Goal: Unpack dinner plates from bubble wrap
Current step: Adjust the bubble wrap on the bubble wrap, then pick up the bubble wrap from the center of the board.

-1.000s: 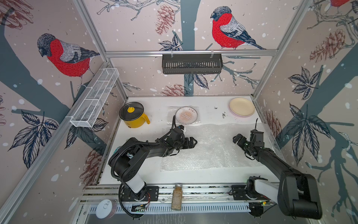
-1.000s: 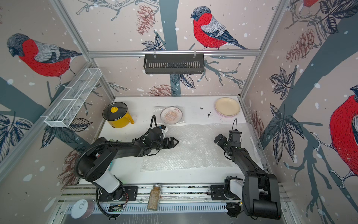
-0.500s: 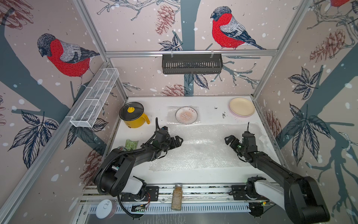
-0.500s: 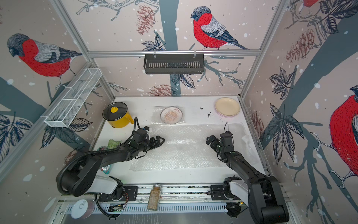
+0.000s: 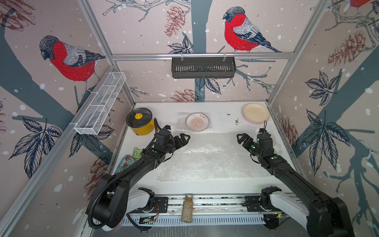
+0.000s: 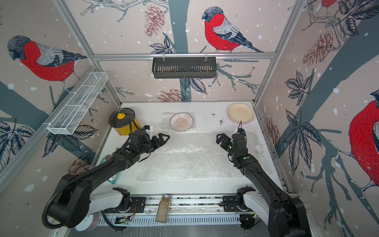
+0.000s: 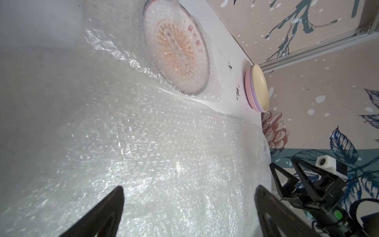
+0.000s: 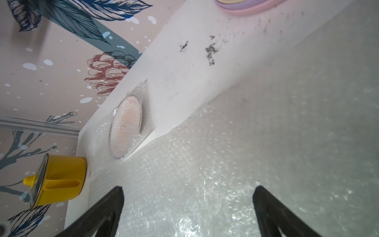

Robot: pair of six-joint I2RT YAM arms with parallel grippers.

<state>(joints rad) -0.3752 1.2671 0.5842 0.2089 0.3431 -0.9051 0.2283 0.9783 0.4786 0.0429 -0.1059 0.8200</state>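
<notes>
Bubble wrap is present in two pieces. A large sheet [image 5: 207, 158] lies flat across the middle of the table [image 5: 162, 108]. A small sheet [image 5: 208, 117] sits at back centre, just behind the large sheet's far edge, and covers the sunburst plate [image 5: 197, 122]. The left wrist view confirms film over that plate's face.

Stack, back right corner: cream plate [image 5: 256, 112] on top, lilac plate [image 8: 258, 4] under it, pink plate [image 7: 248, 84] at the bottom. All three are unwrapped and clear of both sheets.

Left gripper [image 5: 184, 137] is over the large sheet's far left corner, jaws wide apart, holding nothing. Right gripper [image 5: 241, 139] is over the sheet's far right part, jaws equally wide apart, holding nothing. Both wrist views show only bubble wrap between the fingertips. Neither gripper touches the sheet.

Other items: pot [image 5: 141, 126] at back left, near the left gripper; snack bags [image 5: 128, 161] at the left edge, partly under the left arm; spice jar [image 5: 187, 208] on the front rail.
</notes>
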